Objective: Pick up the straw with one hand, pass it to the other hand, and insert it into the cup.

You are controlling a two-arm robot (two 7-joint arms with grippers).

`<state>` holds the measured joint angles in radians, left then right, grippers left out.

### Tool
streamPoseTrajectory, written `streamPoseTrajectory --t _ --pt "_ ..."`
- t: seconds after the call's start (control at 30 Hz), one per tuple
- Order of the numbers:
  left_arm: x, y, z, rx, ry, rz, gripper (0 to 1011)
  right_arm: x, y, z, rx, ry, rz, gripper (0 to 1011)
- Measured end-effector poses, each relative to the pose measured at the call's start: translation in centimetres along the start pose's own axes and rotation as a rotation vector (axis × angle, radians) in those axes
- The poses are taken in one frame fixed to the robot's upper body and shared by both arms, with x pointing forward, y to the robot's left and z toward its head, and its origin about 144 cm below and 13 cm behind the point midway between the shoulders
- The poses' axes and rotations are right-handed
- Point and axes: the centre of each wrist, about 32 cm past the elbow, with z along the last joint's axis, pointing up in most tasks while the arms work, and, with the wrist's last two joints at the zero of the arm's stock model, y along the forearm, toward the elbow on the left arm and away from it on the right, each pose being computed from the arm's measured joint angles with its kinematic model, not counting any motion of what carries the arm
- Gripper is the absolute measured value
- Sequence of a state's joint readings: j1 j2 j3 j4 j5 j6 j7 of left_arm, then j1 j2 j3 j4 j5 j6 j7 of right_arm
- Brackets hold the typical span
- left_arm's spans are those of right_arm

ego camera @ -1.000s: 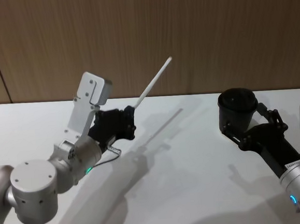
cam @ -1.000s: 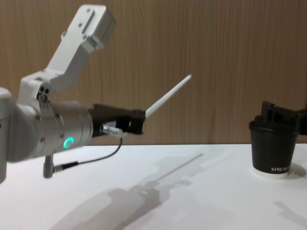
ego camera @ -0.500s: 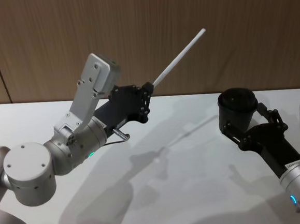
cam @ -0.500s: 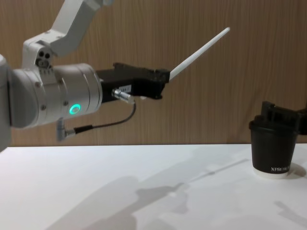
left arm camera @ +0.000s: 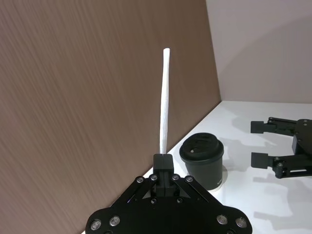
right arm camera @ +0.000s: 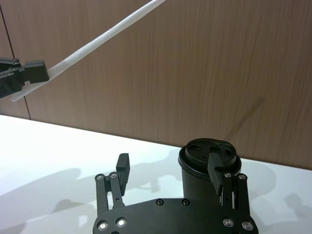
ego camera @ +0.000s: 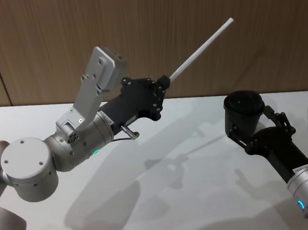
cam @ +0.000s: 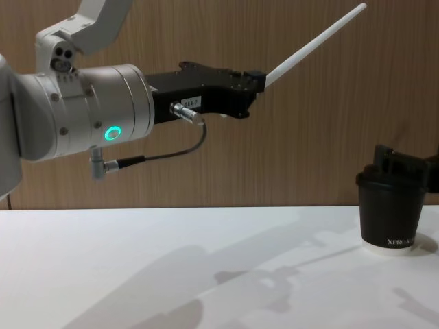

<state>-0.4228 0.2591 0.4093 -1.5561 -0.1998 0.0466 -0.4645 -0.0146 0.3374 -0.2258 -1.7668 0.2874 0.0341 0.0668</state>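
Left gripper [ego camera: 162,85] pinches straw [ego camera: 202,46] by its end, length free for handover; right gripper [right arm camera: 168,161] spread beside cup [ego camera: 243,108], table [ego camera: 193,208] far-right.

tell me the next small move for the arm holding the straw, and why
Probably swing the left gripper toward the right gripper: the straw, pinched at its lower end, is raised high and well left of the cup, where the right jaws stand open.
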Motion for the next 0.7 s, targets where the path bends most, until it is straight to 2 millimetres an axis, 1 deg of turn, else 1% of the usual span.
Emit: streamPoseTrajectory --t 0.53,0.7 --pt "0.23 -0.11 0.33 -0.022 -0.009 -0.026 0 0.02 0.03 0.03 0.001 0.001 0.000 1001" --pt "0.25 -0.12 0.37 -0.025 -0.010 -0.029 0 0.31 0.34 0.45 0.017 0.019 0.006 1001"
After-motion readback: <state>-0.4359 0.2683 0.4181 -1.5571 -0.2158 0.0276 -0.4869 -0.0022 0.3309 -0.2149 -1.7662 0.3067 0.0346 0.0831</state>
